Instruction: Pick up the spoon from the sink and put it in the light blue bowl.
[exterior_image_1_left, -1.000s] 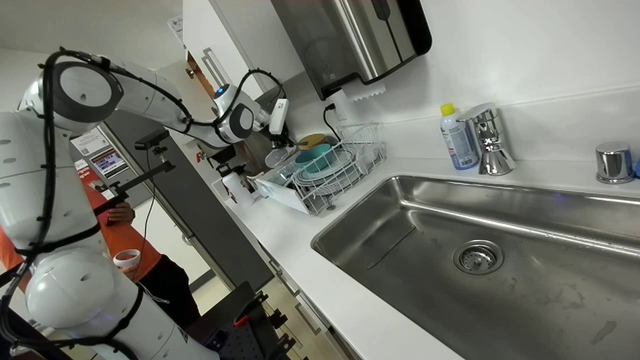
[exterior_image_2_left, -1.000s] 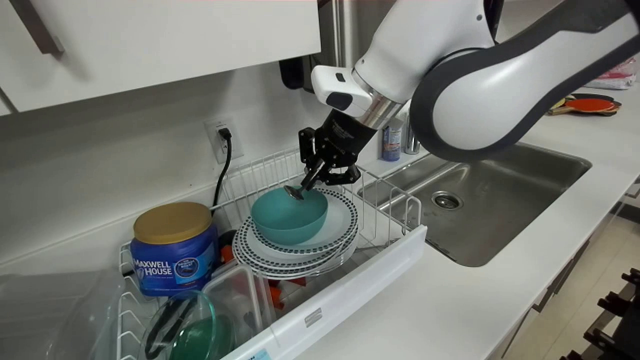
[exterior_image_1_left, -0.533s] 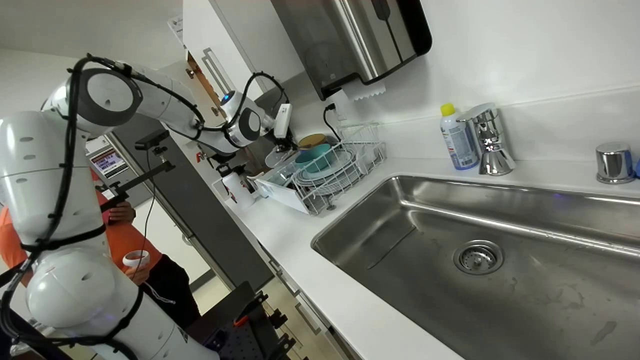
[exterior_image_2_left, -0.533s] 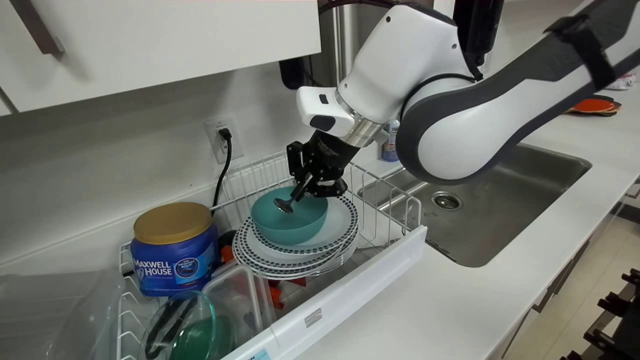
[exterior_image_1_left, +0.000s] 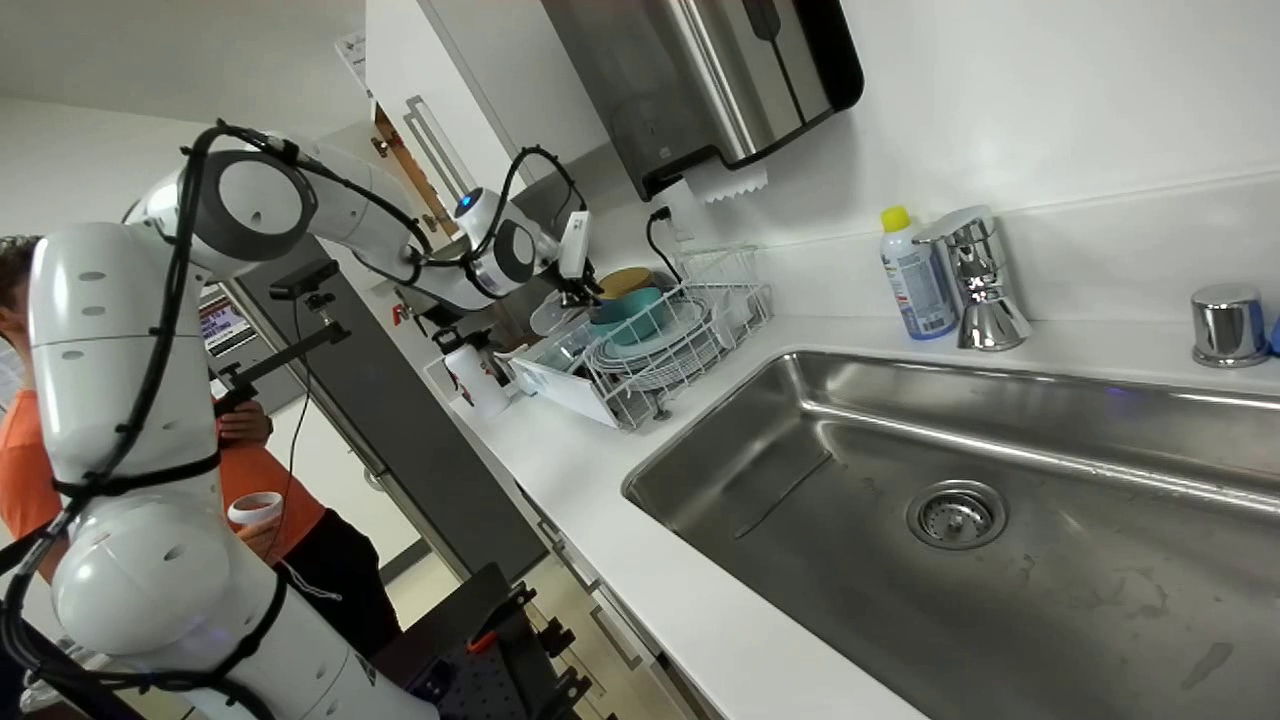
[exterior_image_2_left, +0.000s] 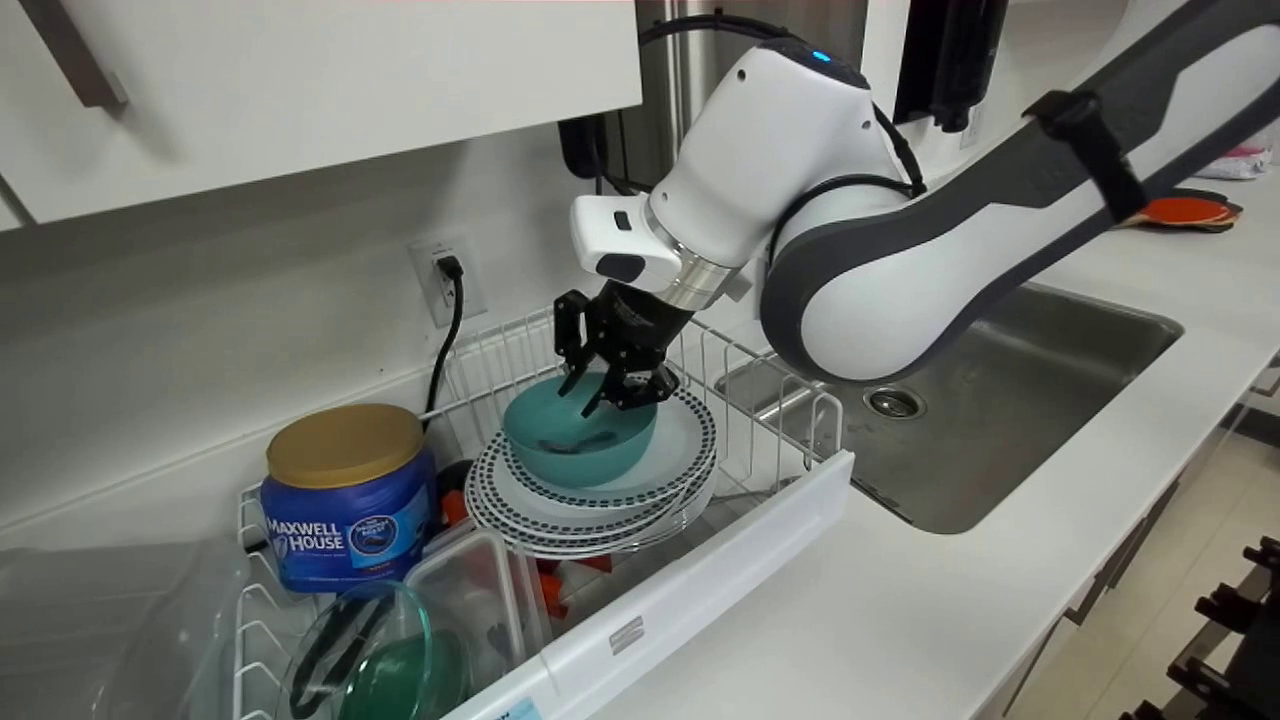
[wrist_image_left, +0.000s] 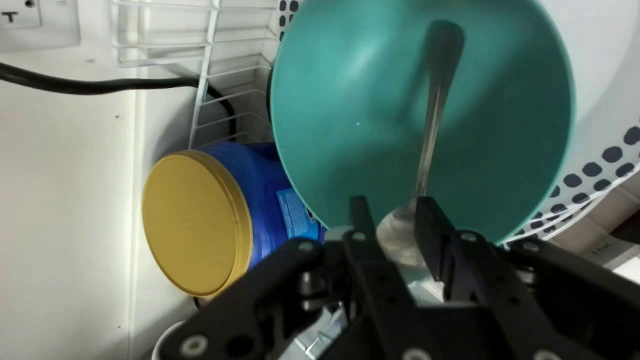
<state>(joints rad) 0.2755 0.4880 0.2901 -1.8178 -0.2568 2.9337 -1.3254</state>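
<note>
In the white dish rack (exterior_image_2_left: 700, 587), I can read MAXWELL HOUSE on the blue tub (exterior_image_2_left: 345, 525), near the stacked plates (exterior_image_2_left: 678, 455). On these plates sits the light blue bowl (exterior_image_2_left: 590, 468), and the spoon (wrist_image_left: 434, 115) is lying inside it. Just above, my claw (wrist_image_left: 391, 205) is spread, with a gap to the spoon.

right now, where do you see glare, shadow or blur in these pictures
Wrist view: pale glare inside the round teal bowl, a soft-edged dark shadow beside the slim silver metal spoon, black fingers looking slightly blurred; in an exterior view, bright reflections streak the rectangular stainless steel sink.
</note>
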